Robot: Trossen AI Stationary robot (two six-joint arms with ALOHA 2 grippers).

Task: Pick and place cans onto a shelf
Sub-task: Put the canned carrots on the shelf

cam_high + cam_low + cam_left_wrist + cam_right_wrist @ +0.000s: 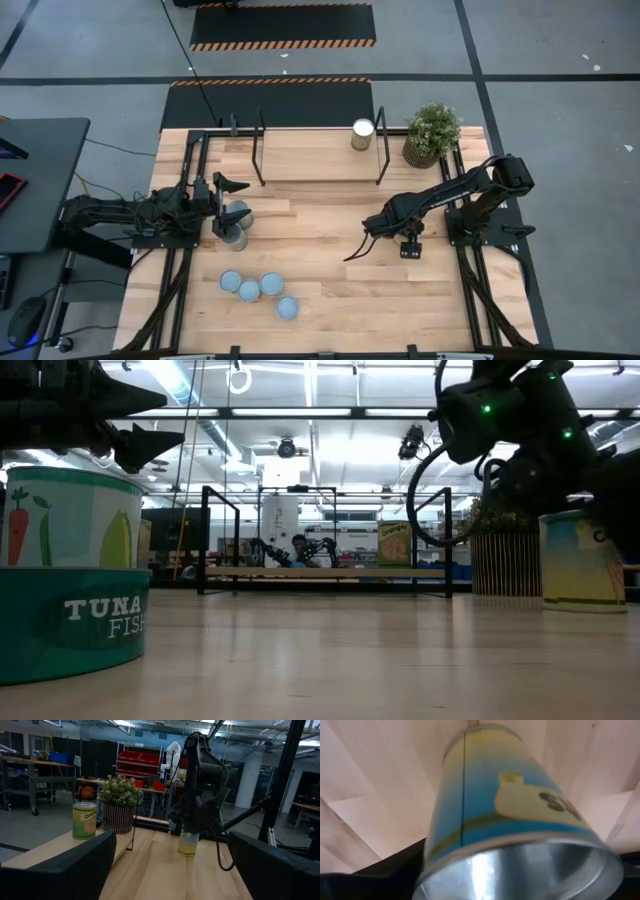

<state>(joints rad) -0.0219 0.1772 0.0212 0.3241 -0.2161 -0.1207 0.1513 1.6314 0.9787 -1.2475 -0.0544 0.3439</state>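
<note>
- You have one can [362,134] on the shelf [300,160] so far; it stands near the shelf's right end, close to the plant [432,133]
- Your right gripper [380,222] is in the middle of the table, in front of the shelf, and its fingers are just starting to close around a blue and yellow can [510,815]
- That blue and yellow can looks like it is touching the wood or just above it; you cannot tell which from these pictures
- It looks like the can that goes to the shelf next, so you still need to carry it over and set it down there
- Your left gripper [228,196] hangs over two cans [237,222] on the left side of the table, with its fingers wide apart and nothing in them
- Four more cans [258,291] wait in a small bunch near the front of the table, a bit left of the middle
- So one can is done, one is between your right gripper's open fingers, and six more are still on the table
- The shelf has lots of bare room left of the can that is there, so the job is only just started
</note>
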